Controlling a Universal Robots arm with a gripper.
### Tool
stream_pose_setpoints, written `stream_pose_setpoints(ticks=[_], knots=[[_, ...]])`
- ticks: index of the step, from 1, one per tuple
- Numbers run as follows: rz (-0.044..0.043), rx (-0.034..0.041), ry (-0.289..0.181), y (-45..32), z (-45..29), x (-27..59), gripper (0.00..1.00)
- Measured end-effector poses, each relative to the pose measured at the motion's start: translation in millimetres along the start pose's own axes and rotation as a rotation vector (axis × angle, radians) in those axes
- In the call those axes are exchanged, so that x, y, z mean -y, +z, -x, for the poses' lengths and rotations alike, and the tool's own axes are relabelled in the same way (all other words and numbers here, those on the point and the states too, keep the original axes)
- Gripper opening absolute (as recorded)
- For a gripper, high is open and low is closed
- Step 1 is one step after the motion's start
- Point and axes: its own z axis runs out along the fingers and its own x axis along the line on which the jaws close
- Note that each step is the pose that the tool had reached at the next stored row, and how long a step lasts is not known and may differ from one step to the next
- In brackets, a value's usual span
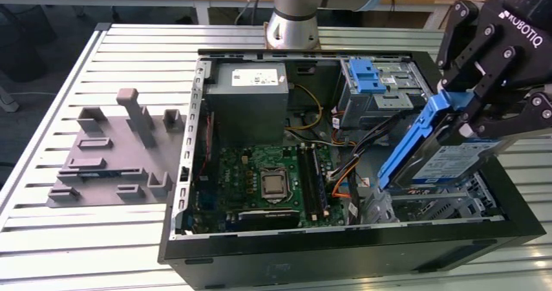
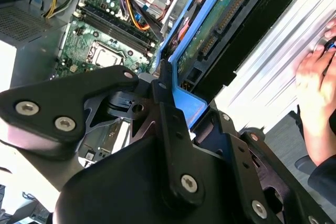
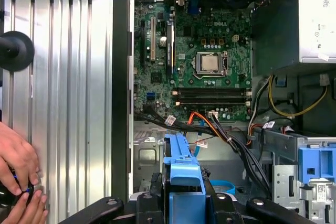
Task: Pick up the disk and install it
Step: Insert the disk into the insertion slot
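The black gripper is clamped on the disk, its 2 fingers pressing the blue carrier frame from either side. In both wrist views the blue frame sits wedged between the dark finger links. The gripper's upper body is cut off at the exterior view's right edge, and white lettering runs along it. The disk hangs tilted, its top end hidden behind the fingers. Its lower end dips into the open computer case at the metal drive cage. The disk's blue-and-white label faces outward, the print too small to make out. Inside the case lie the green motherboard and the grey power supply with a white sticker. The case stands on a slatted metal table, beside a grey fixture plate. In the first wrist view a person's hands appear at the table's edge, partly cut off.
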Motion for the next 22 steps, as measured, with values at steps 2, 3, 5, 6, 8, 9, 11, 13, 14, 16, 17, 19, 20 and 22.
stream_pose_setpoints(ticks=[2,3,5,6,8,9,11,13,14,16,17,19,20,22], knots=[[-0.0001,0.0001,0.000,0.2,0.0,1.9,0.36],[0.0000,0.0000,0.000,0.2,0.0,2.9,0.36],[-0.0001,0.0002,0.000,0.4,0.0,4.9,0.36],[0.0000,0.0000,0.000,0.5,0.0,5.9,0.36],[0.0000,0.0000,0.000,1.0,0.0,7.8,0.36],[0.0000,0.0000,0.000,1.3,0.0,8.7,0.36],[0.0001,0.0000,0.000,2.0,0.0,10.5,0.36],[0.0002,0.0000,0.000,2.7,0.1,12.2,0.36],[0.0002,-0.0001,0.000,3.0,0.1,13.0,0.36],[0.0002,-0.0001,0.000,3.7,0.2,14.4,0.36],[0.0002,0.0000,0.000,4.0,0.2,14.9,0.36],[0.0002,0.0000,0.000,4.6,0.2,15.6,0.36],[0.0002,0.0000,0.000,5.0,0.2,15.8,0.36],[0.0002,0.0000,0.000,5.7,0.2,15.9,0.36]])
